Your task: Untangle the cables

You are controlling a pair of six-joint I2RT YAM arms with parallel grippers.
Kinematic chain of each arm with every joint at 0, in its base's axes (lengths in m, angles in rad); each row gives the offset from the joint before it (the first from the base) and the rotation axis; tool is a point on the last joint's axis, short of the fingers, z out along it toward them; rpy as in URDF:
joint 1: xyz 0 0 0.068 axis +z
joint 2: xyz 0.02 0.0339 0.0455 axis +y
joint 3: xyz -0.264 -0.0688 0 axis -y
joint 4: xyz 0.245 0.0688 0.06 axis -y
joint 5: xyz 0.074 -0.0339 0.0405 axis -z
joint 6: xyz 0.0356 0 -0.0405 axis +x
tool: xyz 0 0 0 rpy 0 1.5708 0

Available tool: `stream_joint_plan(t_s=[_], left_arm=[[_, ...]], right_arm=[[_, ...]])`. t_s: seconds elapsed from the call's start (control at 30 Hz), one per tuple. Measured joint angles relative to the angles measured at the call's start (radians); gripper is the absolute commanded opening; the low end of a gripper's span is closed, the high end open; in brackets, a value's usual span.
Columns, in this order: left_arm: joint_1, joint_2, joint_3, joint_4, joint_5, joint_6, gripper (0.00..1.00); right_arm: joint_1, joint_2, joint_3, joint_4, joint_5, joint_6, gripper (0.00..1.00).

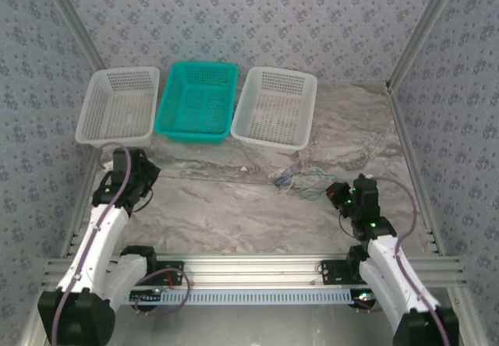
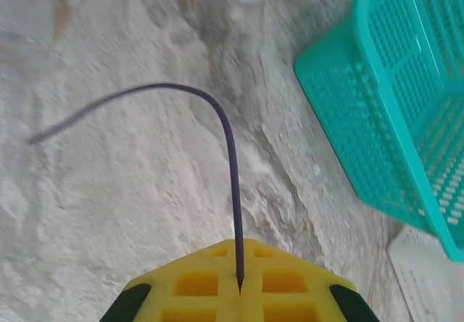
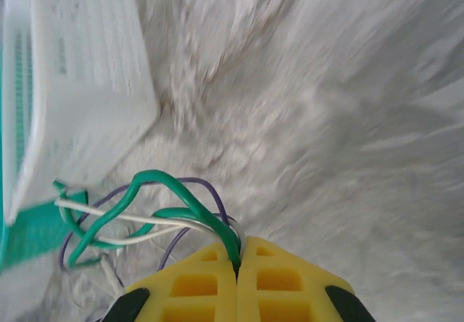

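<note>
Left gripper point(image 2: 240, 253) is clamped on a dark wire point(image 2: 230, 148); right gripper point(image 3: 238, 253) is clamped on a green wire point(image 3: 165, 177).
Cables point(image 1: 299, 180) lie tangled right of centre, just near the right basket point(image 1: 274, 108). They look light, thin and floppy and likely to snag, so each is best held by one strand near a free end and drawn out slowly.

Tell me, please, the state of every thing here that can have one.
left gripper: jaws shut on the dark wire.
right gripper: jaws shut on the green wire.
cables: tangled in a loose heap near the right white basket.
left white basket: upright.
teal basket: upright.
right white basket: upright.
</note>
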Motion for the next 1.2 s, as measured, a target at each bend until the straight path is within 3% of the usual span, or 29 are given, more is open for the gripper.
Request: stream_joint_plan(t_s=[0.17,0.2,0.3,0.33,0.4,0.53,0.6,0.8,0.97,1.2], left_arm=[[0.001,0.027,0.000,0.036,0.076,0.050,0.00],[-0.012,0.039,0.000,0.053,0.085,0.058,0.00],[-0.081,0.073,0.000,0.101,0.100,0.093,0.00],[-0.107,0.080,0.000,0.109,0.100,0.108,0.00],[-0.149,0.089,0.000,0.121,0.096,0.138,0.00],[-0.192,0.089,0.000,0.148,0.094,0.193,0.00],[-0.208,0.089,0.000,0.160,0.094,0.209,0.00],[-0.247,0.089,0.000,0.183,0.093,0.224,0.00],[-0.251,0.088,0.000,0.174,0.061,0.224,0.00],[-0.251,0.058,0.000,0.145,0.008,0.227,0.00]], right_arm=[[0.027,-0.079,-0.007,-0.052,0.024,-0.034,0.02],[0.055,-0.066,-0.010,-0.060,0.031,-0.042,0.12],[0.143,-0.011,-0.010,-0.099,0.063,-0.073,0.55],[0.170,0.008,-0.001,-0.131,0.076,-0.089,0.64],[0.194,0.034,0.039,-0.203,0.107,-0.111,0.72],[0.220,0.054,0.174,-0.254,0.130,-0.180,0.74],[0.278,0.095,0.259,-0.253,0.138,-0.212,0.75],[0.455,0.374,0.492,-0.241,0.214,-0.335,0.87],[0.463,0.627,0.545,-0.235,0.327,-0.409,0.88],[0.416,0.796,0.545,-0.213,0.428,-0.442,0.85]])
